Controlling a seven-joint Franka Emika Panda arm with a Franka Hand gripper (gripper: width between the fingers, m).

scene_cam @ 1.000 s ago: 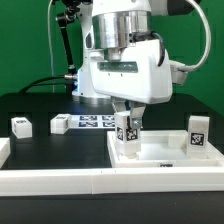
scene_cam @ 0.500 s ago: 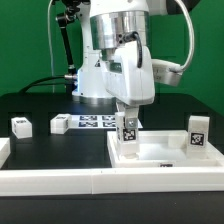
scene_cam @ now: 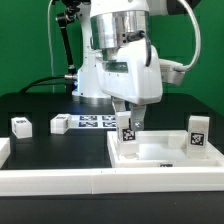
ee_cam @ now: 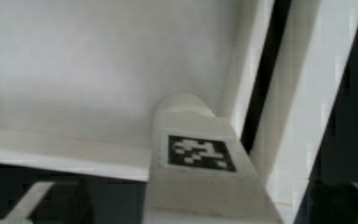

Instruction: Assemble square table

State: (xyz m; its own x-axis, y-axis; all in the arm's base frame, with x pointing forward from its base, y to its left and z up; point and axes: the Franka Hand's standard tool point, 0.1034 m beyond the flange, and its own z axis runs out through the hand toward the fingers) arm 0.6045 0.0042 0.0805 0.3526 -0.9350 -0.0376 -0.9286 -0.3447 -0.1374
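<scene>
Fingers (scene_cam: 116, 108) of the Panda arm look spread, flanking the top of an upright tagged leg (scene_cam: 127, 132) without plainly pinching it. The leg stands between them on a corner of the square tabletop (scene_cam: 160, 152), probably so it can be seated there. A second leg (scene_cam: 197, 133) stands at another corner, well apart from the fingers. A third leg (scene_cam: 21, 125) and a fourth leg (scene_cam: 58, 124) lie far to the fingers' other side on the black desk (scene_cam: 60, 145), apparently awaiting their turn, near the marker board (scene_cam: 92, 122). A white barrier rail (scene_cam: 60, 182) edges the desk, with a green backdrop (scene_cam: 25, 40) behind.
</scene>
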